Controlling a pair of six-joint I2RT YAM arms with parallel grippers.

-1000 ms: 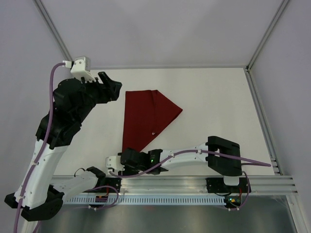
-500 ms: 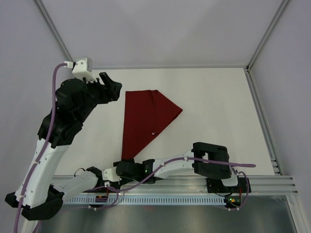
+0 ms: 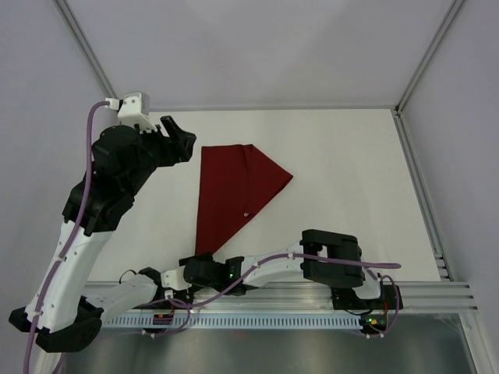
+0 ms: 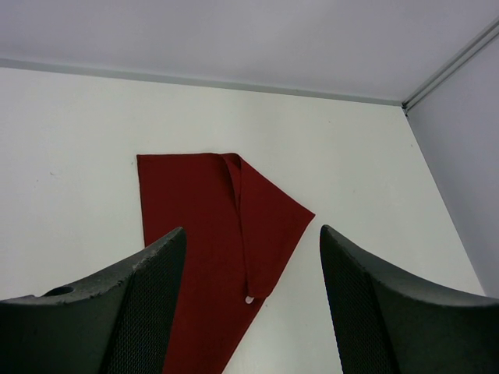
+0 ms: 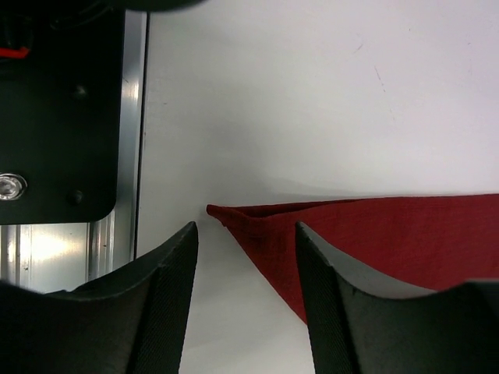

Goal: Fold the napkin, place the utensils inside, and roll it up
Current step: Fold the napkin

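The dark red napkin (image 3: 234,191) lies flat on the white table, folded into a long wedge with its narrow tip toward the near edge. It shows in the left wrist view (image 4: 207,218) and its tip shows in the right wrist view (image 5: 351,226). My left gripper (image 3: 181,139) is open and empty, raised beside the napkin's far left corner (image 4: 251,234). My right gripper (image 3: 189,265) is open and low at the near tip, its fingers either side of that tip (image 5: 245,227). No utensils are in view.
The aluminium rail (image 3: 312,294) runs along the near edge, right beside my right gripper, with a black mount plate (image 5: 54,117) on it. Grey enclosure walls stand at the back and sides. The table's right edge has a frame bar (image 3: 417,187).
My right arm has drawn back and left along the near edge, bringing its open gripper to the napkin's near tip. The left arm and napkin have hardly moved.
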